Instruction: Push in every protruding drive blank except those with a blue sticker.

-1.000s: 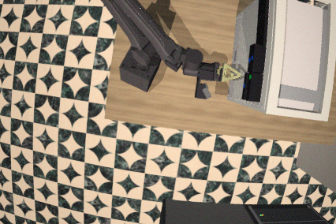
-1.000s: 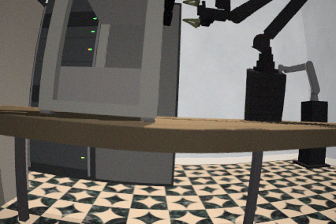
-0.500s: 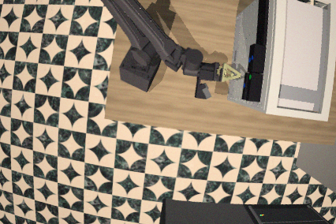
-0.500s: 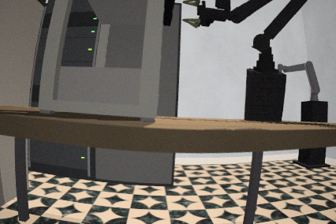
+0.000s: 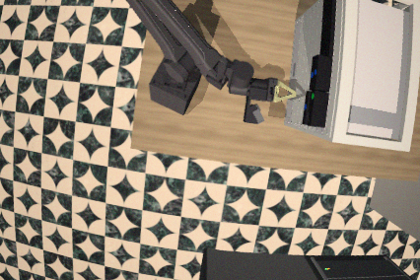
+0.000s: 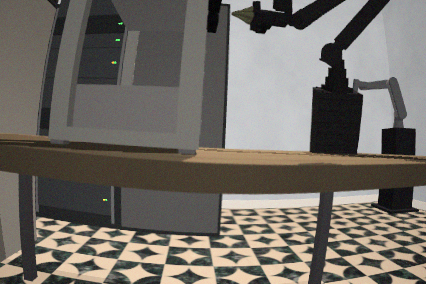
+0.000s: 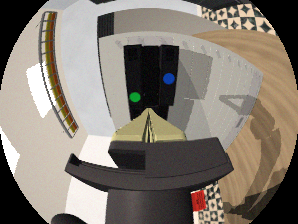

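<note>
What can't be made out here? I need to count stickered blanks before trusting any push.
- Wrist: the shut claw covers the lower rack front, hiding any blanks or stickers there.
- Top: blank faces appear edge-on, stickers mere specks.
- Exterior: the rack's side panel hides the front; only protruding edges show.
</note>
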Action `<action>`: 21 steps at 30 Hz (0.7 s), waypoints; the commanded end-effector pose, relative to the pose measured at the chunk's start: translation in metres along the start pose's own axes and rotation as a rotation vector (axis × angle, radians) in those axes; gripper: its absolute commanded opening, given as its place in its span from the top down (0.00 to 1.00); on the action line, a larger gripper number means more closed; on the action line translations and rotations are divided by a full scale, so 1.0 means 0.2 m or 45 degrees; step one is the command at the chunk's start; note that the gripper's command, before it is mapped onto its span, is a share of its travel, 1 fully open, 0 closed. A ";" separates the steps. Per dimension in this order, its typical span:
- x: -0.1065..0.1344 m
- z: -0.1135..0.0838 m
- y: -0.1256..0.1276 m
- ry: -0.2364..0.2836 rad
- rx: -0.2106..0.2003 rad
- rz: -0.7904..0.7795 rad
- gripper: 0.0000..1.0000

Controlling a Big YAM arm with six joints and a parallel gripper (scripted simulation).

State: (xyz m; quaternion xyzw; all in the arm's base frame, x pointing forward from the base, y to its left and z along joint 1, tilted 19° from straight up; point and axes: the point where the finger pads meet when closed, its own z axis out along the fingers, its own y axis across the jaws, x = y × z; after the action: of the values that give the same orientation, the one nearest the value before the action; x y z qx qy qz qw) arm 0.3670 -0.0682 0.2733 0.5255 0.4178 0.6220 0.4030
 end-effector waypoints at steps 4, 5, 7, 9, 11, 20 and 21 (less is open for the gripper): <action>0.02 0.00 0.00 0.019 -0.009 0.009 1.00; 0.02 0.00 0.00 0.019 -0.009 0.009 1.00; 0.02 0.00 0.00 0.019 -0.009 0.009 1.00; 0.02 0.00 0.00 0.019 -0.009 0.009 1.00; 0.02 0.00 0.00 0.019 -0.009 0.009 1.00; 0.02 0.00 0.00 0.016 -0.009 0.009 1.00; -0.01 -0.01 0.02 -0.003 -0.015 0.009 1.00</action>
State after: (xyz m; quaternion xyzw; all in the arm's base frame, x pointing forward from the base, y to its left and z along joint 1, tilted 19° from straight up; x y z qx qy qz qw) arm 0.3669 -0.0678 0.2733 0.5251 0.4184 0.6224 0.4023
